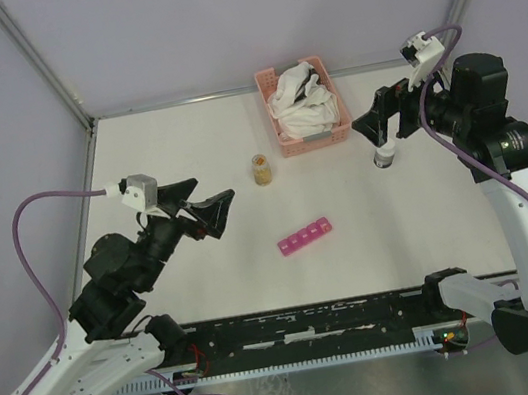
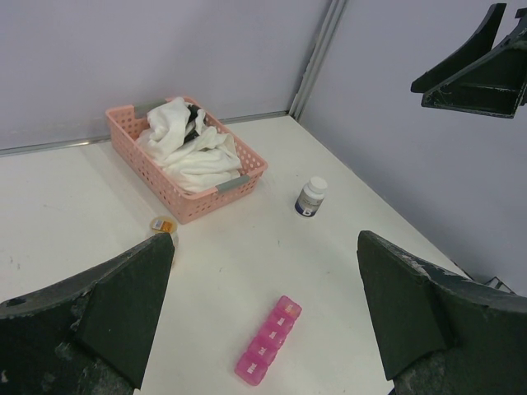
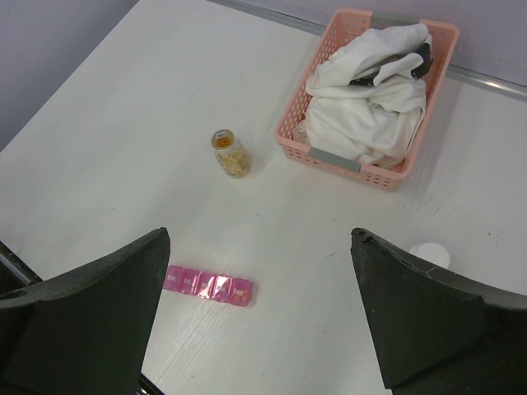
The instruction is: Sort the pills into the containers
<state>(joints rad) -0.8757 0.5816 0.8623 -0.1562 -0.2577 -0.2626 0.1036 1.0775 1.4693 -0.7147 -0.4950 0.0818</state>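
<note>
Near the middle of the white surface (image 1: 185,150), a little toward the arms, lies the magenta pill-box strip (image 1: 304,236), flat and slightly oblique, touching nothing. Behind it stands a small clear jar of yellowish pills (image 1: 262,169), just beside the pink basket (image 1: 315,140) with white cloths. A white-capped bottle (image 1: 384,152) stands to the right, below the right gripper (image 1: 377,118).

The strip seems light, stiff plastic with a smooth skin, so it will probably slide on the surface when pushed. A hold across its narrow width, near the middle of the row, looks the most sure one. A hold at one end may turn it. Its lids look shut. The jar is round and smooth and could tip, so its body below the cap is the better place.

The fingers of the left gripper (image 1: 213,198) stand wide apart above the surface and hold nothing. The fingers of the right gripper are also wide apart and hold nothing.
</note>
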